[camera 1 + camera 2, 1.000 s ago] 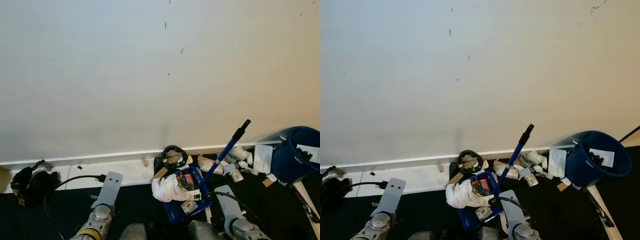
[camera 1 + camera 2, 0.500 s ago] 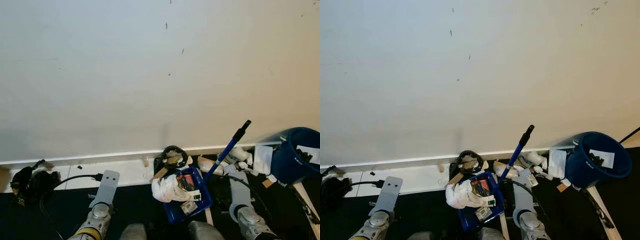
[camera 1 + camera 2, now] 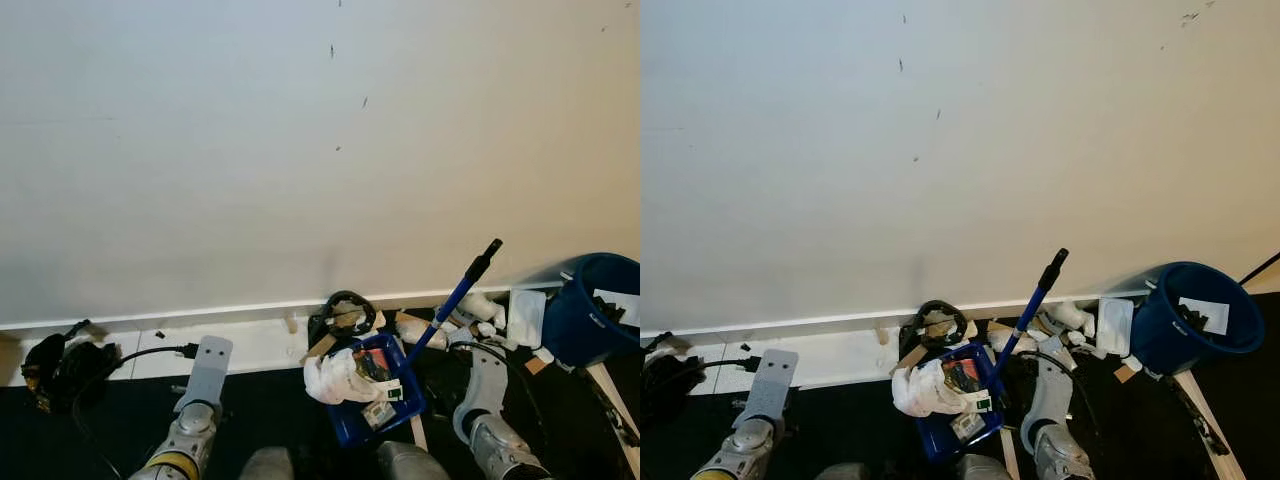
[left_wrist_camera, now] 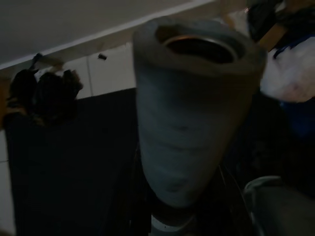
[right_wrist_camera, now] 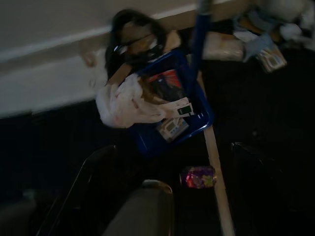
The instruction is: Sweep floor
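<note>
Full blue dustpan [image 3: 372,400] on the dark floor by the white skirting board [image 3: 250,340], loaded with a white bag [image 3: 335,380] and packets. Long blue handle [image 3: 455,295] leaning out of it toward 1 o'clock. More litter [image 3: 480,315] heaped against the wall at 2 o'clock from the pan, and the blue bin [image 3: 590,320] beyond that, at about 3 o'clock. One purple wrapper [image 5: 198,177] loose on the floor at 6 o'clock from the pan, just beside a pale wooden strip [image 5: 216,182].

Right gripper [image 5: 170,152] poised near the pan's 5 o'clock side, dark fingers [image 5: 93,172] apparently spread wide with nothing between them, though that view is dim and blurred. Left gripper [image 3: 212,352] low at 9 o'clock, well apart from the work; grip state there impossible to tell.

Step in hand, as judged: taking the handle so as to carry the load to the bin.

- Close on the handle at mid-height, not at the black tip, for a steadier pan.
- Lift level and slowly; piled this high, liable to shed the bag at any tilt.
- Swing toward 3 o'clock clear of the litter heap, then tip over the bin's rim.
- Mind the black cable coil [image 3: 343,312] touching the pan at 12 o'clock; likely to snag.
- Return afterwards for the heap and the wrapper.
</note>
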You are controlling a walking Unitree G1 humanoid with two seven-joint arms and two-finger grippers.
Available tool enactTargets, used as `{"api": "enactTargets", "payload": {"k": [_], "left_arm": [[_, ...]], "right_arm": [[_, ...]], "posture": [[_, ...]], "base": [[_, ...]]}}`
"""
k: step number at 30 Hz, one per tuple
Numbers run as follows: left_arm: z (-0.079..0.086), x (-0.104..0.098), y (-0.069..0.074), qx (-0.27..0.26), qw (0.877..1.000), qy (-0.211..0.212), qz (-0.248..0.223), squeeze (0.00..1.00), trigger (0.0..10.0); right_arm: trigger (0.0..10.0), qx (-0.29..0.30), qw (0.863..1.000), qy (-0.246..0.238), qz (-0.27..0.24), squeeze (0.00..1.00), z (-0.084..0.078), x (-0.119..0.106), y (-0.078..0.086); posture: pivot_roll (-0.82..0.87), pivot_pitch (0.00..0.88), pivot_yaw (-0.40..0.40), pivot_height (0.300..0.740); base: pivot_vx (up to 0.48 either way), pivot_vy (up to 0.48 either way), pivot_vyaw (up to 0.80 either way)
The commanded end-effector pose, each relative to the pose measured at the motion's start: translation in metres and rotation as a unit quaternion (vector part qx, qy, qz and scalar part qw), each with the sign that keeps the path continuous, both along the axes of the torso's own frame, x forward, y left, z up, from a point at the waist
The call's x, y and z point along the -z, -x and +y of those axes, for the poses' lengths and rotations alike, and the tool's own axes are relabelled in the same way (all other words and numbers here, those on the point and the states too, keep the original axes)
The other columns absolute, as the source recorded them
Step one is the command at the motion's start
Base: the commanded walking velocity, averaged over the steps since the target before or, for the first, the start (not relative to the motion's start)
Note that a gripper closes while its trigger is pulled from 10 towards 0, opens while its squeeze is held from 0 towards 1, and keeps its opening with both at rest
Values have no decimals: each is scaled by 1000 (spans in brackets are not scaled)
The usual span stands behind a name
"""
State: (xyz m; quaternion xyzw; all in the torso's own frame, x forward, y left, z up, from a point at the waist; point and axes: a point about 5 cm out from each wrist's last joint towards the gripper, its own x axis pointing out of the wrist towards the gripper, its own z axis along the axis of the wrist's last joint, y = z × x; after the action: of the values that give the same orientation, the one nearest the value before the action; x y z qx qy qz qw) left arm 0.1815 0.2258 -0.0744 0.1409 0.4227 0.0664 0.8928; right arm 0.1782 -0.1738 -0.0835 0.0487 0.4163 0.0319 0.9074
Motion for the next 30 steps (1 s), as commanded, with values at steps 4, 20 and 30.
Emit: {"api": "enactTargets", "payload": {"k": [4, 20, 30], "left_arm": [[-4, -4, -8, -5, 999, 17, -28, 0, 10000], [14, 5, 15, 7, 998, -46, 53, 0, 10000], [16, -2, -1, -34, 999, -25, 28, 0, 10000]], "right_arm": [[10000, -22, 1000, 17, 9, 0, -1, 2, 3], [10000, -40, 997, 51, 32, 0, -5, 7, 15], [10000, -25, 996, 71, 45, 0, -13, 6, 10]], "posture": [[116, 7, -59, 740], [134, 0, -54, 740], [136, 0, -35, 740]], "base": [[0, 0, 0], [0, 0, 0], [0, 0, 0]]}}
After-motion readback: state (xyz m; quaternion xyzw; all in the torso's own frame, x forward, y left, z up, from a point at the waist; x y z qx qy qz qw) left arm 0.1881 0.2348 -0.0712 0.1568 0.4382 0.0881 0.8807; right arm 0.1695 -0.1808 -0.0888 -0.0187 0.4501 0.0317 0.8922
